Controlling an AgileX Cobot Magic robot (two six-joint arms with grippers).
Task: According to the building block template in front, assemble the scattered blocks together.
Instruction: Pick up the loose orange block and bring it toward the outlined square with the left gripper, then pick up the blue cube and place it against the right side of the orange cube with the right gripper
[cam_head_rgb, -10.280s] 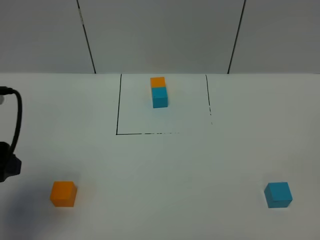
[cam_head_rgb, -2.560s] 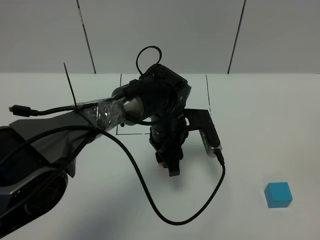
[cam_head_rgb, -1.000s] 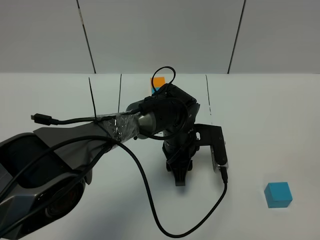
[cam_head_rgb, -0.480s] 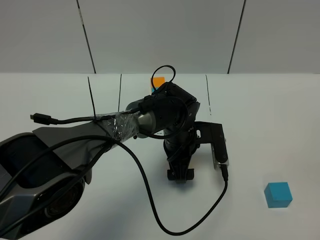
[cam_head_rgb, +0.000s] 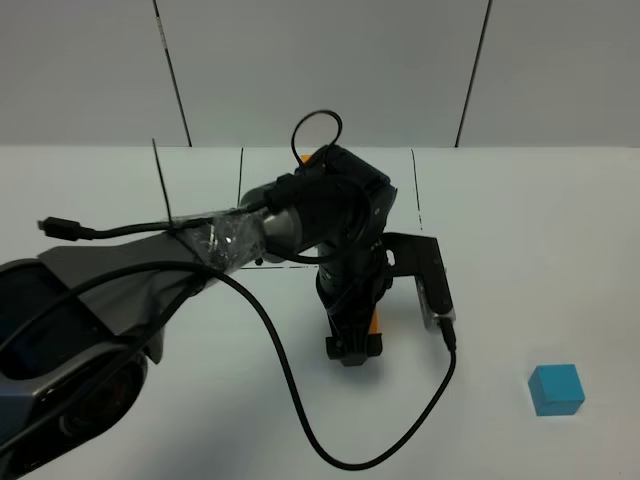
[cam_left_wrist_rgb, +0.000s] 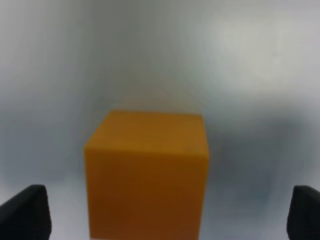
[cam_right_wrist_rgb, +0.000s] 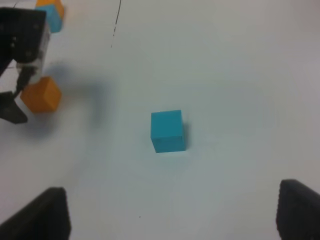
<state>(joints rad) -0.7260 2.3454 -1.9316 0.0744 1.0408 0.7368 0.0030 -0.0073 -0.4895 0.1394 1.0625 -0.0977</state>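
Left gripper (cam_head_rgb: 352, 348) fingers (cam_left_wrist_rgb: 25, 212) just spread open & matte orange cube (cam_left_wrist_rgb: 147, 175) released mid surface (cam_head_rgb: 520, 250), so matte cyan-blue cube (cam_right_wrist_rgb: 167, 131) near right needs joining nxt.

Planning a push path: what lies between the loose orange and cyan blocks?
Bare table only, in the right wrist view, between the orange block and cyan block; in the exterior high view a cable crosses that line.
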